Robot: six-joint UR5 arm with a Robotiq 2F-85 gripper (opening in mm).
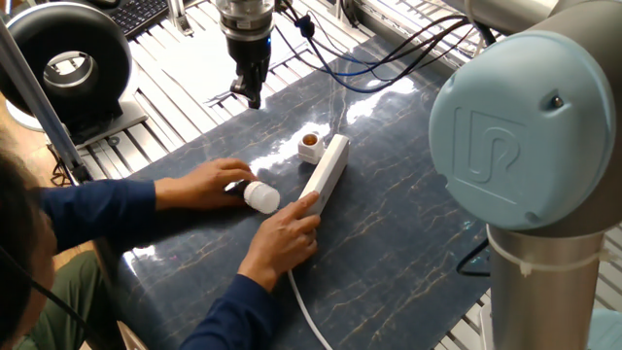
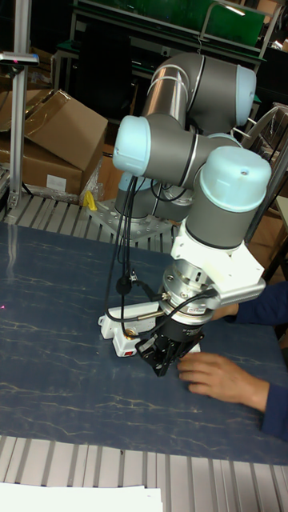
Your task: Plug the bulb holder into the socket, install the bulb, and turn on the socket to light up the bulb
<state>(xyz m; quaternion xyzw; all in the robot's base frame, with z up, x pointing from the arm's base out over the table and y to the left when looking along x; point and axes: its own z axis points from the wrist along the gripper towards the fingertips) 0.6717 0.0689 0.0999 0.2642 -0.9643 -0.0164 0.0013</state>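
- Fixed view: a dark blue marbled tabletop [image 1: 408, 233] lies over slatted metal rails, with a black round fan [image 1: 66, 66] at the far left corner.
- Tall fixed view: brown cardboard boxes [image 2: 56, 136] stand behind the table.
- The long slim white power strip [image 1: 327, 171] lies flat, its long axis running diagonally from the near left to the far right, its white cable [image 1: 306, 311] trailing toward the near edge.
- The small white cube-shaped holder with an orange-brown opening [image 1: 310, 145] sits just beside the strip's far end, opening upward.
- The small white frosted bulb [image 1: 260, 197] lies on its side, dome pointing right, held by one person's hand [image 1: 209, 182].
- The other hand [image 1: 288, 233] rests against the strip's near end.
- The black two-finger gripper [image 1: 247, 95] hangs above the table's far edge, fingers nearly together, holding nothing.
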